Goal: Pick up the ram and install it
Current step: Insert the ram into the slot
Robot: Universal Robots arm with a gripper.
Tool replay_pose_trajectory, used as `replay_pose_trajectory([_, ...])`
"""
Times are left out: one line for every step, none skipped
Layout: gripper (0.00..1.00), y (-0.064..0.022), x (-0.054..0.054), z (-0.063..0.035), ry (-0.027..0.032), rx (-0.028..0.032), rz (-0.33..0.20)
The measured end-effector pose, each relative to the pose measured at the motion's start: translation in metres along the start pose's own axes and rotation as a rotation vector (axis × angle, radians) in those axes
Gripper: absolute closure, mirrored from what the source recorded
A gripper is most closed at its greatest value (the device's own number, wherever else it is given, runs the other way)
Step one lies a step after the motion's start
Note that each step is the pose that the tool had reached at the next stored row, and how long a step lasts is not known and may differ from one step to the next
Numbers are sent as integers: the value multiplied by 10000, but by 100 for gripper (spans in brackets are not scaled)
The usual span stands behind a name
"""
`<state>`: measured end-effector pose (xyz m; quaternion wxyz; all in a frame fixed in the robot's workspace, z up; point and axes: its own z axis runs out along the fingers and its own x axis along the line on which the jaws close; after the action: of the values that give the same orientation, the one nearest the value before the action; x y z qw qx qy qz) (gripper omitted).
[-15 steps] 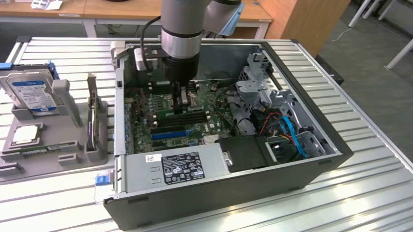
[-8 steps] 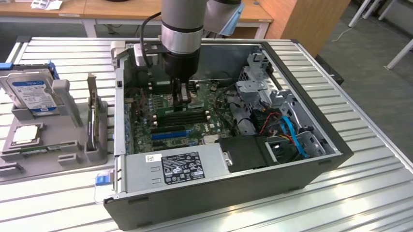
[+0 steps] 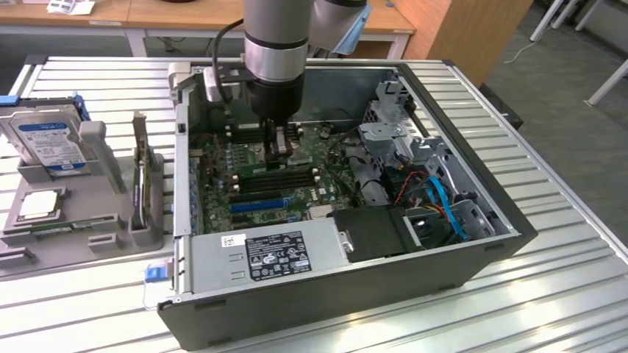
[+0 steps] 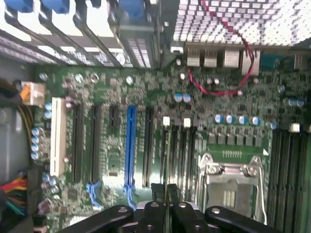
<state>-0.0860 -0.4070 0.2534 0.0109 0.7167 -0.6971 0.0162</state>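
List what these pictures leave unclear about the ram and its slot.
1. Wrist view: the ram shows edge-on in the gripper, so its label and chips are hidden.
2. Exterior view: whether the ram touches a slot; the gripper covers it.
3. Wrist view: the gripper's body, cut by the picture's edge.

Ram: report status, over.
Claw shut on the ram. Held edge-on over the motherboard, inside the case. Nothing blocking below it.

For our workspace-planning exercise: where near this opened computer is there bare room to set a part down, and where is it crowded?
Free: the slatted table on the exterior view's right of the case, and along its near side. Crowded: the grey holder with the hard drive, and the motherboard, where the tool grips the ram.
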Motion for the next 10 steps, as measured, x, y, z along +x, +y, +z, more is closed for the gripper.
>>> replay_pose_trajectory([87,-1,0,-1,30,-129,2])
replay_pose_trajectory([87,-3,0,-2,47,-235,4])
replay_pose_trajectory([87,-5,0,-4,59,-339,4])
replay_pose_trajectory([87,-9,0,-5,66,-453,2])
replay_pose_trajectory([87,-13,1,-8,68,-577,-3])
replay_pose_trajectory([87,-17,1,-10,66,-668,-8])
replay_pose_trajectory([87,-19,1,-13,64,-763,-12])
replay_pose_trajectory([87,-23,1,-16,63,-877,-17])
replay_pose_trajectory([87,-26,1,-19,60,-971,-20])
replay_pose_trajectory([87,-28,1,-21,58,-1057,-25])
